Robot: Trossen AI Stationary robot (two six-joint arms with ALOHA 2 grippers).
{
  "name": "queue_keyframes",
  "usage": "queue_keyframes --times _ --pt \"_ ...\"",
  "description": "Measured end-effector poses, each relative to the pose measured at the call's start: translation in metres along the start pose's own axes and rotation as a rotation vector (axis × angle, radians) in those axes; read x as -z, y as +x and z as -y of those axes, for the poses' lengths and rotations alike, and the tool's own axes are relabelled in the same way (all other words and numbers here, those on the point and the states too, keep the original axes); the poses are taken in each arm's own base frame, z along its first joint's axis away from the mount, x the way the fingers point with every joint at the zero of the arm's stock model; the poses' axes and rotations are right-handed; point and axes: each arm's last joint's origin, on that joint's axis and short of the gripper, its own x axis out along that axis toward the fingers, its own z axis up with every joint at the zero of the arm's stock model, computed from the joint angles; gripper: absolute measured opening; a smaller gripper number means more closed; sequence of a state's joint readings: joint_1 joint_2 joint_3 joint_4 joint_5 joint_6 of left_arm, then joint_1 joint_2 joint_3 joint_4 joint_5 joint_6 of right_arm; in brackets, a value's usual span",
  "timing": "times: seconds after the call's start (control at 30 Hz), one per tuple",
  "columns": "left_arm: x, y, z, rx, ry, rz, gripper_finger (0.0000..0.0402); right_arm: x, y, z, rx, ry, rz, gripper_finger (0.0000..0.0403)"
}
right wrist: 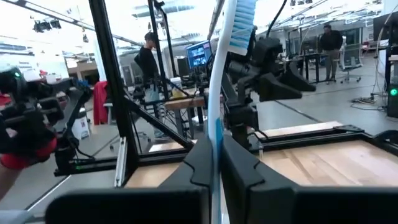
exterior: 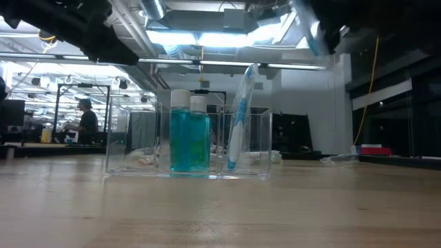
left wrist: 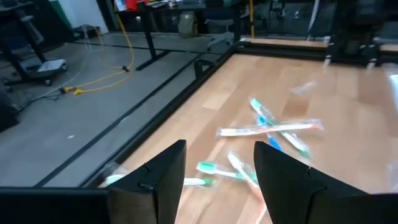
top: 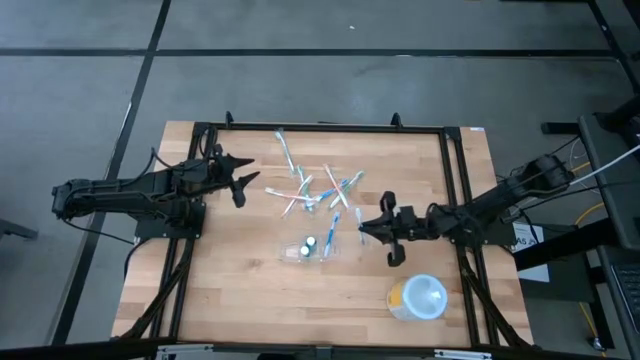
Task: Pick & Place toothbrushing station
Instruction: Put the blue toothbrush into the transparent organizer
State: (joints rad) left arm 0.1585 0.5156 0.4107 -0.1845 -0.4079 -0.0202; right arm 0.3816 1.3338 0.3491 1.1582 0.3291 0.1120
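The toothbrushing station, a clear rectangular holder (top: 308, 248), stands on the table's near middle. It also shows in the low view (exterior: 138, 145), holding two teal bottles (exterior: 189, 138) and one upright toothbrush (exterior: 238, 117). Several loose toothbrushes (top: 315, 185) lie in a heap beyond it. My right gripper (top: 372, 226) is just right of the holder and above the table, shut on a white and blue toothbrush (right wrist: 214, 93). My left gripper (top: 240, 180) hangs open and empty over the table's left part, with the heap of toothbrushes (left wrist: 273, 127) ahead of it. My right gripper pinches the toothbrush's handle (right wrist: 215, 140) between its two fingers, which lie across it. The fingers come about level from the table's right side. The toothbrush is lifted clear of the table and stands roughly upright, its blue-bristled head (right wrist: 242, 28) up.
A round white and yellow container (top: 418, 297) stands at the near right. A black frame (top: 330, 128) runs along the table's far and side edges. Bare wood lies at the near left. People show in the room beyond the table.
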Motion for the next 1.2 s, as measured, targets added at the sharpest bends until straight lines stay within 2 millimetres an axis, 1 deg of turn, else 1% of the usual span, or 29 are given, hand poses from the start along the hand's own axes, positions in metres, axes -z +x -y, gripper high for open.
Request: queue_keyframes --times 0.1,0.27,0.33,0.47,0.57,0.7,0.83,0.97,1.1,1.2 --pt "0.0 0.001 0.0 -0.01 0.003 -0.006 0.0184 0.008 0.018 0.004 -0.025 -0.007 0.026 0.0014" --pt "0.001 0.001 0.0 -0.01 0.004 -0.008 0.0184 0.013 0.053 0.014 -0.1 -0.028 0.044 0.0014" --pt "0.001 0.001 0.0 -0.01 0.003 -0.007 0.0184 0.011 0.066 0.017 -0.134 -0.028 0.063 0.0014" --pt "0.001 0.001 0.001 0.001 0.011 -0.013 0.0184 0.015 0.083 0.023 -0.188 -0.024 0.07 0.0014" --pt "0.002 0.001 0.001 0.006 0.011 -0.018 0.0184 0.025 0.09 0.027 -0.194 -0.015 0.081 0.0014" --pt "0.003 0.002 0.001 0.007 0.007 -0.028 0.0184 0.042 0.091 0.034 -0.206 0.003 0.133 0.0014" --pt "0.003 0.002 0.001 0.008 0.004 -0.03 0.0184 0.062 0.095 0.037 -0.168 0.006 0.082 0.0014" --pt "0.003 0.002 0.001 0.009 0.004 -0.03 0.0184 0.069 0.102 0.031 -0.193 0.005 0.076 0.0014" --pt "0.004 0.002 0.001 0.009 0.007 -0.038 0.0184 0.078 0.1 0.032 -0.186 0.008 0.044 0.0014" --pt "0.004 0.002 0.001 0.019 0.007 -0.045 0.0184 0.082 0.094 0.029 -0.162 0.011 0.025 0.0014"
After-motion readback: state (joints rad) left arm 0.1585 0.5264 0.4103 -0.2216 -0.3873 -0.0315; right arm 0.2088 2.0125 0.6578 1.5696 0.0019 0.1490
